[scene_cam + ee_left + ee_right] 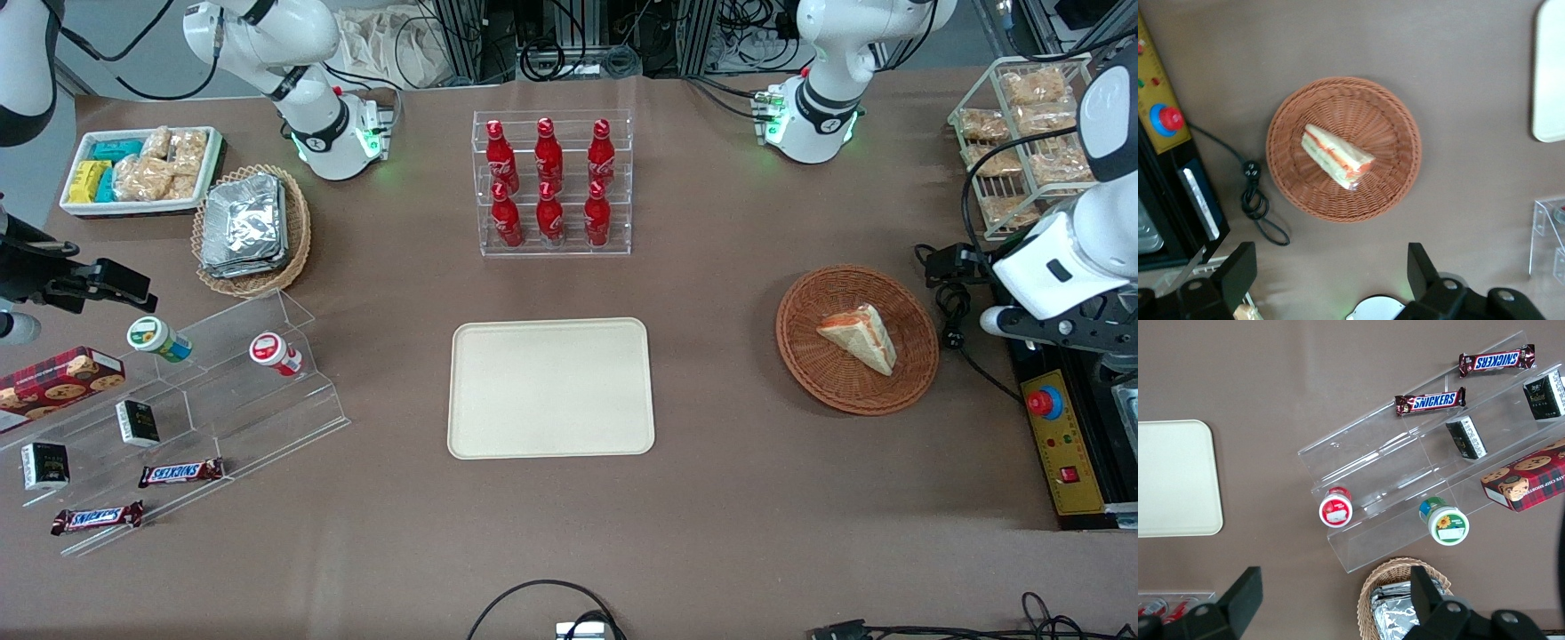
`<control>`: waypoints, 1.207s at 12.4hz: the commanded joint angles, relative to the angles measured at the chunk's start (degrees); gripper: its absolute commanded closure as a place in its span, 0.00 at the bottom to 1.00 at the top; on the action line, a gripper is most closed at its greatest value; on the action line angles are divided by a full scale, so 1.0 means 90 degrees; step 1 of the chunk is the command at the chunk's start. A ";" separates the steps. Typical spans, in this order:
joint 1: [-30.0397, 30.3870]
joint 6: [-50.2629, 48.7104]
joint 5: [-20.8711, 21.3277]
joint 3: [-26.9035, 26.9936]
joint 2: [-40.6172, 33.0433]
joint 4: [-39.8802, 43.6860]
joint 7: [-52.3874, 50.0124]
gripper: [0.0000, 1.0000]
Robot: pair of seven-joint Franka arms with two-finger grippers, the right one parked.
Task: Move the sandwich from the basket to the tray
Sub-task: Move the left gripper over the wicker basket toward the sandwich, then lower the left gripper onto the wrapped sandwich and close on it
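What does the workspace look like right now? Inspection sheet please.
Surface: brown table, flat, no spills seen.
Job's things: sandwich lies in the round basket; tray bare, toward the table's middle.
Clutter: six red bottles in a clear rack; clear stepped shelf with two cups, small boxes and candy bars; cookie box; tan basket of foil packs; white bin of snacks; wire rack of snack packs.
Grippers: left gripper above the table beside the round basket, fingers open, holding nothing.
Cables: black cord coiled beside the round basket; more at the table's near edge.
Surroundings: yellow control box with a red button.
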 commanded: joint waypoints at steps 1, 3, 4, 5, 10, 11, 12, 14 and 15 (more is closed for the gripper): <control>0.0032 0.0041 0.0083 -0.0031 0.0075 -0.0240 -0.1133 0.00; 0.0207 0.0711 0.0044 -0.0031 -0.0197 -0.1028 -0.1653 0.00; 0.0247 0.1180 -0.0015 -0.0021 -0.0344 -0.1497 -0.2090 0.00; 0.0431 0.1745 -0.0121 -0.0031 -0.0413 -0.1985 -0.2520 0.00; 0.0452 0.4725 -0.0113 -0.0040 -0.0805 -0.4506 -0.4725 0.00; 0.0414 0.5000 -0.0074 -0.0060 -0.0756 -0.4645 -0.5254 0.00; 0.0403 0.5032 -0.0064 -0.0079 -0.0678 -0.4666 -0.5491 0.00; 0.0374 0.5100 -0.0025 -0.0079 -0.0687 -0.4899 -0.5503 0.00; 0.0374 0.5246 -0.0025 -0.0079 -0.0668 -0.5007 -0.5522 0.00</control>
